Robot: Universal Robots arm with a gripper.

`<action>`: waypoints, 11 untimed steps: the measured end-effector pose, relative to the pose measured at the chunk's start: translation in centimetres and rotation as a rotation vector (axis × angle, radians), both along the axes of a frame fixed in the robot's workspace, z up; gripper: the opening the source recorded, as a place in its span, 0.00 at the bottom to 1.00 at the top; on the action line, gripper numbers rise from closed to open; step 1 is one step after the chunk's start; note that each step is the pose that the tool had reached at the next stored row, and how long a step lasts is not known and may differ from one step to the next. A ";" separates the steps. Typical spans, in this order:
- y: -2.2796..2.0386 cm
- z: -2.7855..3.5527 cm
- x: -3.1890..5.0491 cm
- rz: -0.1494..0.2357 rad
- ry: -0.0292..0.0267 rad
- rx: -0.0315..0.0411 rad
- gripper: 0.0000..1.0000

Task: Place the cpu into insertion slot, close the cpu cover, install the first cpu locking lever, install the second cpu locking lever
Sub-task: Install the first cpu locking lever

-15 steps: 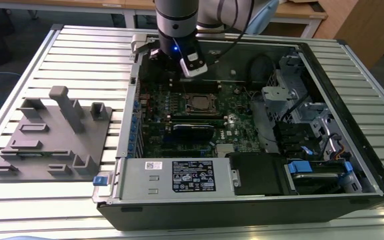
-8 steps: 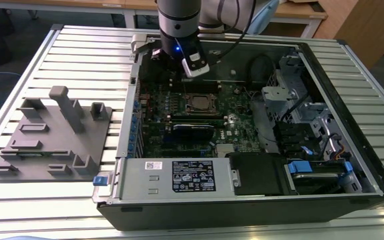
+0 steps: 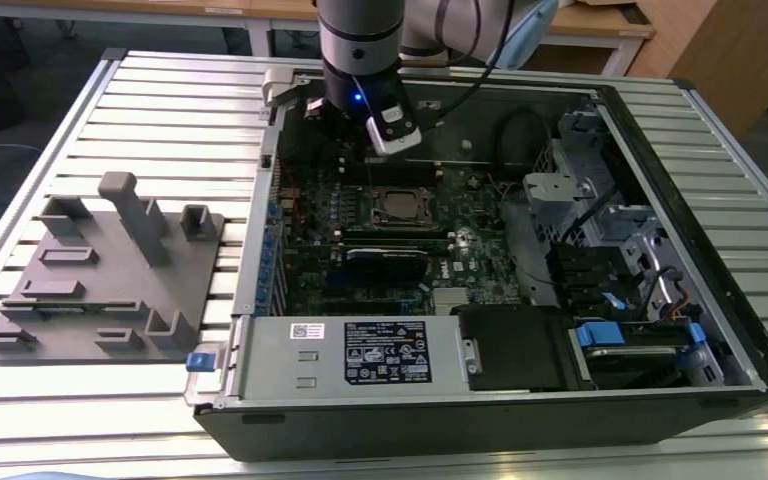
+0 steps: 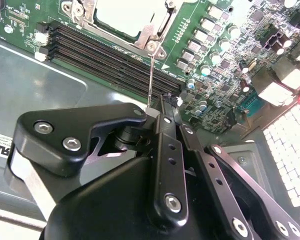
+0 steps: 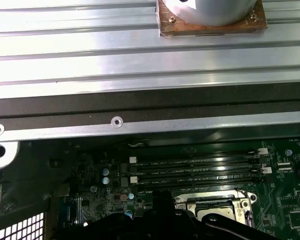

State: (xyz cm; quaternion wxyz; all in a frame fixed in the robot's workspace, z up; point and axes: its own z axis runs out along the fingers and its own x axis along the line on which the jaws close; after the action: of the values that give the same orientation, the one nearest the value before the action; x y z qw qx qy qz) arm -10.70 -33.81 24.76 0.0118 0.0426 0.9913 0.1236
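A: Jaws of the gripper [image 4: 151,110]?
B: Drawn narrow, tips all but meeting, seemingly nipped on the free end of a thin wire locking lever [image 4: 150,75]. Looks pinched in the second wrist view; hard to swear to a firm grasp.
A: And the cpu [image 4: 124,14]?
B: Lying flat in the insertion slot [image 5: 210,201], with its pale metal top showing through the window of the cpu cover [image 4: 107,27]. Lowered over the chip, that frame. Not between the jaws: well beyond the fingertips, at the lever's other end.
A: Between chip and jaws?
B: The lever's own shaft, running straight from the socket's corner to the fingertips and crossing above the long black memory slots [image 4: 110,55]. Just beside the socket, those, on the gripper's side.
A: Round about?
B: Green motherboard [image 4: 225,65], with rows of small round capacitors [image 4: 206,26] near the socket. In the exterior view, hanging over the far part of the open computer case [image 3: 491,430], socket nearer the board's middle. Black cables [image 3: 524,125] and a grey drive cage [image 3: 564,190] toward the exterior view's right; a metal power supply box [image 3: 291,375] with a label along the near wall.
A: Outside the case?
B: A grey moulded fixture [image 3: 104,270] on the slatted metal table [image 3: 171,90], at the exterior view's left, well apart from the arm.
A: In the way?
B: Memory slots close under the fingers; in the first wrist view, the case's metal wall just past those slots, and table slats beyond.
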 end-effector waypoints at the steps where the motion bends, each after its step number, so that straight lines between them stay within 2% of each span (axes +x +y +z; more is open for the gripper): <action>1: 0.00 0.00 0.02 0.000 0.0000 -0.0001 0.10; 11: 0.00 -0.01 0.42 0.000 0.0000 -0.0013 0.10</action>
State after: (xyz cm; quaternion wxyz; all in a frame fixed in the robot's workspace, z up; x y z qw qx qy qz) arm -10.28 -33.80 24.75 0.0118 0.0426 0.9914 0.1230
